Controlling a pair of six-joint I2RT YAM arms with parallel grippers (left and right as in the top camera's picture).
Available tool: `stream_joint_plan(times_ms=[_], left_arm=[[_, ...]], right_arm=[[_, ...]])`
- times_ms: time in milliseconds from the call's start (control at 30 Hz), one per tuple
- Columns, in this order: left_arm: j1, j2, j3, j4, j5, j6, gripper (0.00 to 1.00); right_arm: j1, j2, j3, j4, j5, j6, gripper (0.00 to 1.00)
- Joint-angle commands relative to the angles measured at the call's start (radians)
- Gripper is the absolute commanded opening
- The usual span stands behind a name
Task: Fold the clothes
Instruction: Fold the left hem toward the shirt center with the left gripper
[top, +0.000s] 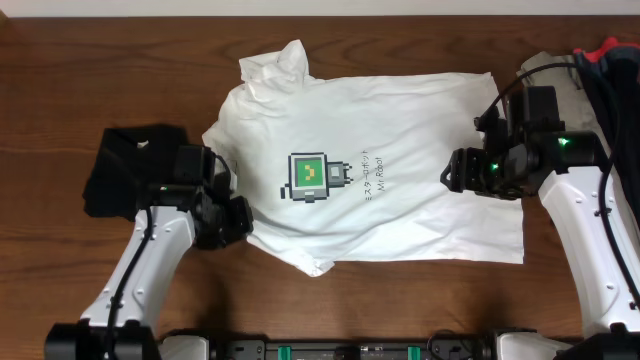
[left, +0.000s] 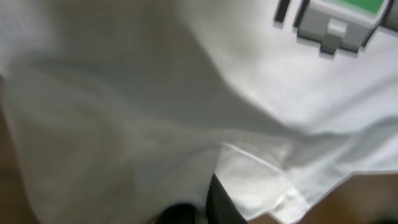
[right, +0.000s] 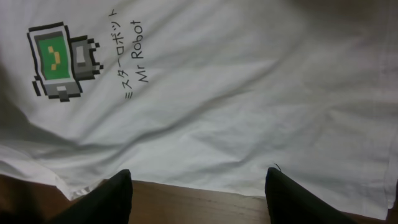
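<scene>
With the white T-shirt (top: 400, 140) spread print-up on the table (top: 60, 60), the left hand (top: 235, 215), clenched on its shoulder edge, should probably lift low and draw straight across, while the released right hand (top: 450, 178) hovers over the hem end.

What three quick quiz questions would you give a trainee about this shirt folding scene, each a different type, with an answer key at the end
1. True or false: the right gripper has its jaws open above the white T-shirt.
2. Multiple choice: what lies beyond the shirt on the robot's left? A) a black garment B) a folded towel C) a shoe
3. Short answer: what colour is the screen of the printed robot on the shirt?

Key: 1 true; 2 A; 3 green.
</scene>
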Motion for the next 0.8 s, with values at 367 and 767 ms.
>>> stream_joint_plan(times_ms=[367,767], left_arm=[[-0.002,0.227,0.008,0.435,-0.100,-0.075,0.06],[-0.025,0.190,0.017,0.203,0.104,0.049,0.36]], right_arm=[[0.008,-0.002,-0.001,0.002,0.010,0.010,0.67],[0.008,-0.002,-0.001,-0.008,0.010,0.006,0.68]])
